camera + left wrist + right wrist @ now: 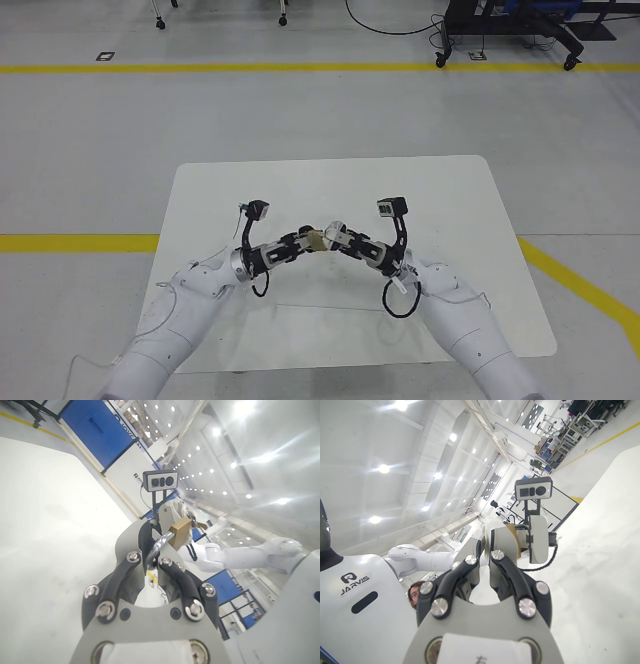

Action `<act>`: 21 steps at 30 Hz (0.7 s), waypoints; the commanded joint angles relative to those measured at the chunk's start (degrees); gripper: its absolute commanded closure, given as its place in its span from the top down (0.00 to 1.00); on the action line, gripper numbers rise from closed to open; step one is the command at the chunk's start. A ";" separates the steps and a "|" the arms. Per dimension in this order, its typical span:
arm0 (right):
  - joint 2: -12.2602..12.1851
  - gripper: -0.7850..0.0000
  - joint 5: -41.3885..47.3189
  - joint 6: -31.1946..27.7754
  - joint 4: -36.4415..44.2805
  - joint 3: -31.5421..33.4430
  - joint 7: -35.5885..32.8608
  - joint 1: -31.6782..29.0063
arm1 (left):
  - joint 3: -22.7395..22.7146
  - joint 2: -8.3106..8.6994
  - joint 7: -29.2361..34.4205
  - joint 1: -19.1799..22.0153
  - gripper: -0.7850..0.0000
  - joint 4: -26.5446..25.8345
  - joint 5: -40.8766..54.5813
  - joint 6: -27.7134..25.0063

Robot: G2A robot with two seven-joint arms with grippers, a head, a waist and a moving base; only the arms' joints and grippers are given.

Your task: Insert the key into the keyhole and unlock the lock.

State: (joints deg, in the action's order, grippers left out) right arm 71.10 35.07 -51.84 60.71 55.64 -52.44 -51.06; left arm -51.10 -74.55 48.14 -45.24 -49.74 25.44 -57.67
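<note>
Left gripper (156,547) clamped on the silver shackle of the brass lock (180,533), held in the air over the middle of the white table (450,200). Right gripper (485,543) pinched on the key (197,523), key against the lock's far end

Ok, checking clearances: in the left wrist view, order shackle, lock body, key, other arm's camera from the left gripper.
1. shackle, gripped in the left gripper
2. lock body, just beyond
3. key, at its far end
4. other arm's camera, farthest
</note>
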 commanded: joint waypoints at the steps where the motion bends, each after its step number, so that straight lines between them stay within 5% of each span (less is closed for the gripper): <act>1: -0.81 0.00 0.33 -0.20 2.25 1.31 0.19 -1.21 | 1.31 0.08 -1.00 0.44 0.00 0.81 3.83 0.52; 9: -4.30 0.00 -5.80 -1.86 8.46 6.86 1.86 -5.93 | 4.75 1.04 0.52 2.78 0.00 3.85 9.72 2.04; 21: -5.06 0.00 -1.31 0.49 8.07 6.86 -0.49 -6.33 | 6.84 1.35 1.26 4.04 0.00 5.28 8.33 3.38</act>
State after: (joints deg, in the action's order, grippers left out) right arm 66.04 33.75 -51.35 68.79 62.50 -52.93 -57.39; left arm -44.29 -73.22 49.60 -41.14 -44.55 34.31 -54.65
